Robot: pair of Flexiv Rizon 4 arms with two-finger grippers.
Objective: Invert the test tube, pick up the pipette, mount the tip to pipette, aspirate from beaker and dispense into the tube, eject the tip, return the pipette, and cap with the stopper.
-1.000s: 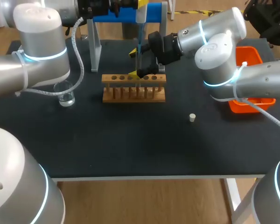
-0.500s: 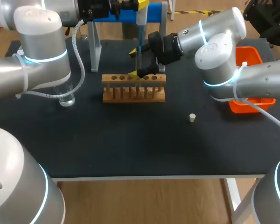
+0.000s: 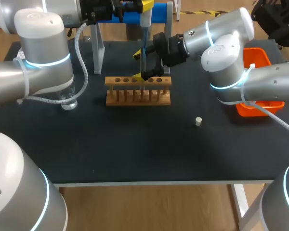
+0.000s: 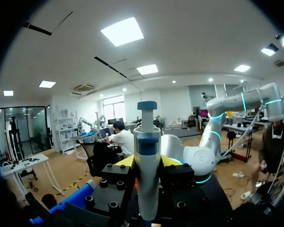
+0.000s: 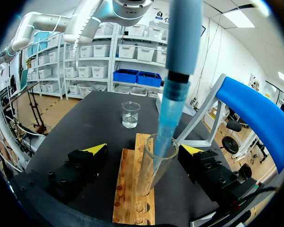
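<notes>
The beaker [image 3: 67, 100] stands at the left of the surface [image 3: 135, 144]. The left end effector [image 4: 147, 162] grips the pipette [image 4: 147, 137], whose tip is inside the test tube [image 5: 156, 165] in the rack [image 3: 138, 90]. The right end effector [image 5: 144, 149] is open around the test tube. The stopper [image 3: 198, 121] lies further right

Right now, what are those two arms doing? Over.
Left gripper shut on pipette. Right gripper open around test tube in rack. Pipette tip inside tube mouth. Nothing blocking.
</notes>
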